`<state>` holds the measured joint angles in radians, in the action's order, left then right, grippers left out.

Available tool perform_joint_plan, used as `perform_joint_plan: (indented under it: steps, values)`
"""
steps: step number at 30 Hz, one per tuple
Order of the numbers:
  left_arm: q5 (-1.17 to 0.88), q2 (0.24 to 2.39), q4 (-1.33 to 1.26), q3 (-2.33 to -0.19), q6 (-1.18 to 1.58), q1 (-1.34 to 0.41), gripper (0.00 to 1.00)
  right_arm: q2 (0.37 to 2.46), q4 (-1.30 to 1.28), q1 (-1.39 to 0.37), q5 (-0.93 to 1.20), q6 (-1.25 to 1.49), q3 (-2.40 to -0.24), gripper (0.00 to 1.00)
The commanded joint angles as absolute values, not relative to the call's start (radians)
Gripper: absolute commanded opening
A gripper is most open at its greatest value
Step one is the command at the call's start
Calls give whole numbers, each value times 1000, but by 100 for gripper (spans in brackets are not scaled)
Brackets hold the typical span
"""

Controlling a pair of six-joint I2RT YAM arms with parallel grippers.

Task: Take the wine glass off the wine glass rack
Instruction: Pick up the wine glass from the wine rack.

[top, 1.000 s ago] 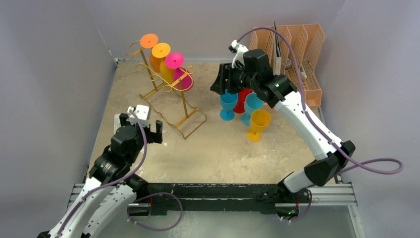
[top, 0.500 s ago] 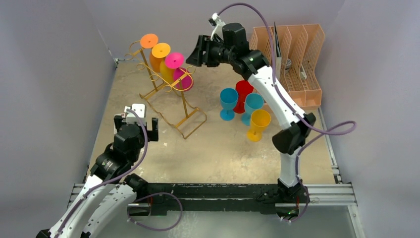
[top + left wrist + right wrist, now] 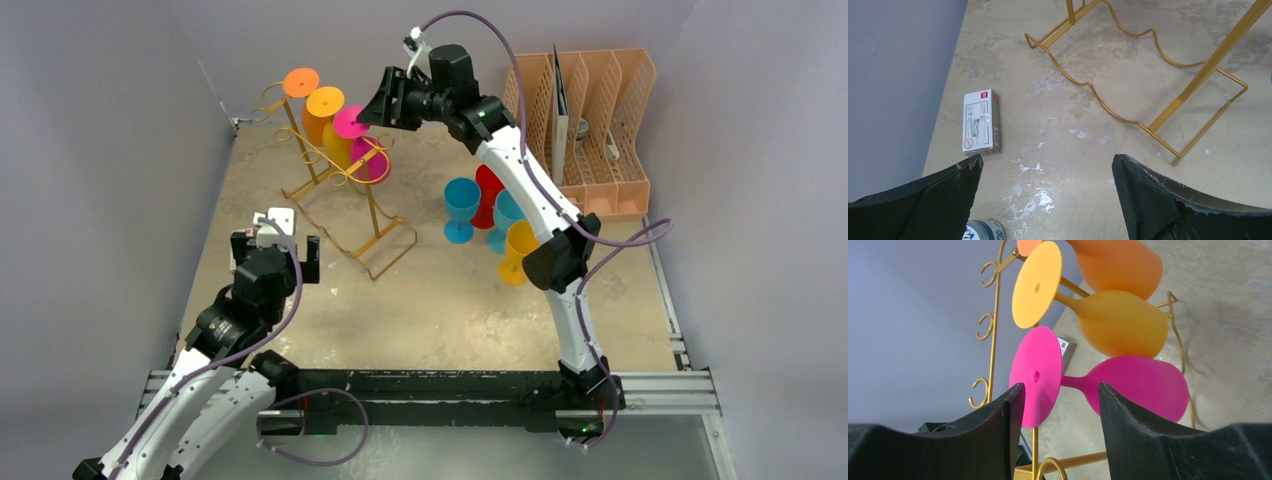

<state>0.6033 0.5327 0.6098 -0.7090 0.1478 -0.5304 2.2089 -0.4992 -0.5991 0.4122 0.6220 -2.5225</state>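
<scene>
The right gripper (image 3: 1060, 390) has its fingers about half open. In the wrist view, the stem of the pink wine glass (image 3: 1138, 385) shows in the gap between them. The lower rim of the glass's foot is hidden behind one fingertip, so contact cannot be judged. The glass hangs tilted on the wine glass rack (image 3: 994, 330) at the upper left of the top view. A yellow-orange glass (image 3: 1120, 322) hangs just above it, and an orange glass (image 3: 1118, 262) above that is cut off by the frame's top edge. The left gripper (image 3: 1047, 160) also has its jaws parted. It is over bare table (image 3: 1088, 200) near the rack's wire base, with a small white box (image 3: 980, 122) at left. A round object (image 3: 983, 230) is cropped at the bottom and cannot be identified. At the upper right of the top view, the peach file organiser (image 3: 632, 110) holds a dark upright sheet (image 3: 558, 95) and small items too blurred to name. Two blue glasses (image 3: 461, 205), a red one (image 3: 490, 185) and a yellow one (image 3: 520, 245) stand mid-table, partly hidden by the right arm.
</scene>
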Motion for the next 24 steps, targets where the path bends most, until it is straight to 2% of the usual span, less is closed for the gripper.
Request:
perform_joint_plan:
  steps: [1,9,19,24]
  values:
    - [613,547,595,-747,160,-526,100,2215,-407,-596,491,691,-2580,54]
    - [608,560,601,-752,160,-525,100,2215,-391,-591,476,725,-2565,29]
    - [603,557,603,-752,166,-525,100,2183,-357,-582,407,777,-2538,8]
    - [596,563,604,-754,166,-526,100,2179,-336,-580,408,816,-2525,2]
